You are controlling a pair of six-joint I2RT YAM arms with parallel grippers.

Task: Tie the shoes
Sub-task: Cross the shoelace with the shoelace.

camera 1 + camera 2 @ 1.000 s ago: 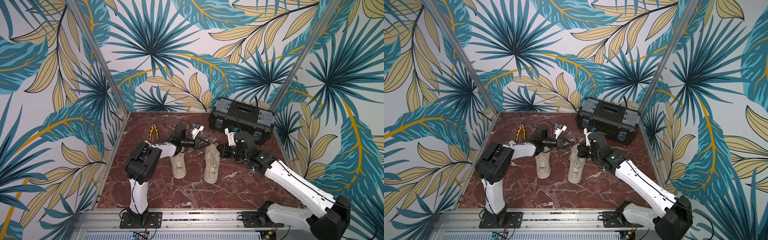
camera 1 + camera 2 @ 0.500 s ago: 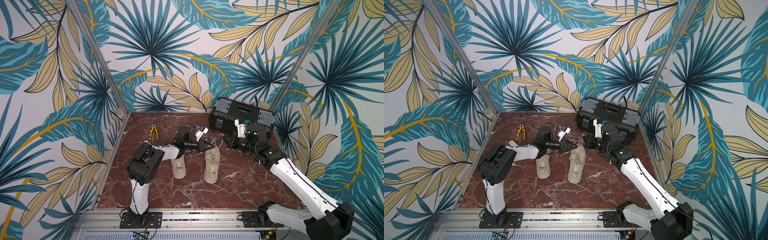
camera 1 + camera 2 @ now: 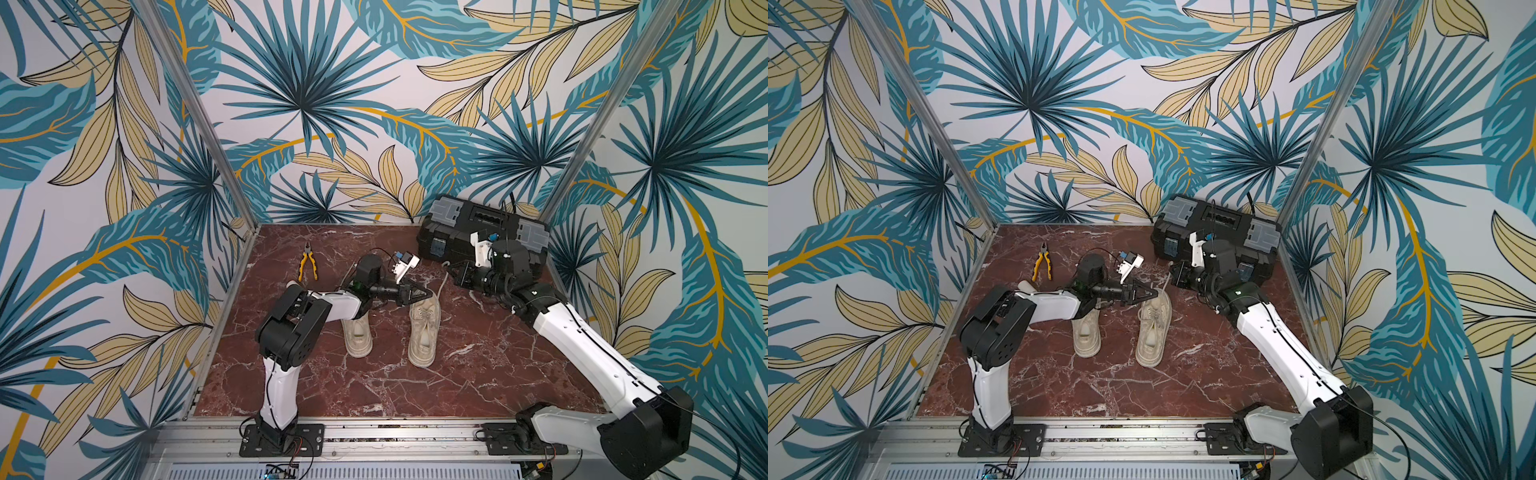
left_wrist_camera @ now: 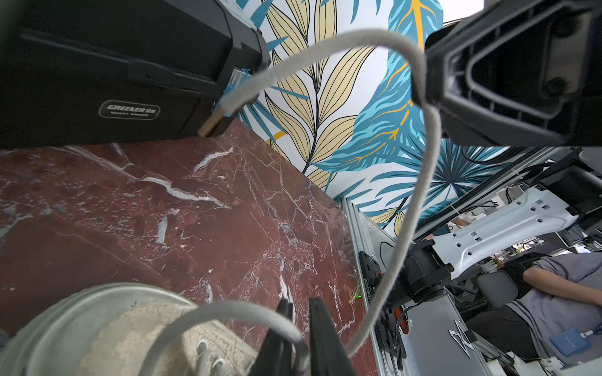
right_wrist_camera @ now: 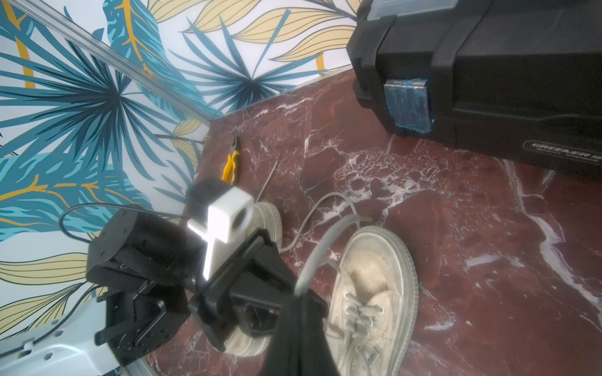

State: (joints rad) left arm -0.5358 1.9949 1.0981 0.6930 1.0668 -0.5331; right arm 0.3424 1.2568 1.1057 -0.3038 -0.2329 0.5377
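Note:
Two worn beige shoes lie side by side on the marble floor in both top views, one on the left [image 3: 357,337] and one on the right [image 3: 424,330]. My left gripper [image 3: 431,294] hovers at the right shoe's far end. In the left wrist view its fingers [image 4: 321,328] stand slightly apart, open, with a loop of lace [image 4: 228,307] running into the gap. My right gripper [image 3: 455,272] sits just in front of the toolbox, shut on the other lace [image 5: 325,241], which rises from the right shoe [image 5: 374,293] to its tips [image 5: 301,294].
A black toolbox [image 3: 482,232] stands at the back right, close behind my right gripper. Yellow-handled pliers [image 3: 308,266] lie at the back left. Patterned walls close in the floor on three sides, and a metal rail [image 3: 374,432] runs along the front.
My right gripper has pulled back towards the toolbox with the lace in it. My left gripper has slid right to the right shoe's far end, and its jaws have parted a little.

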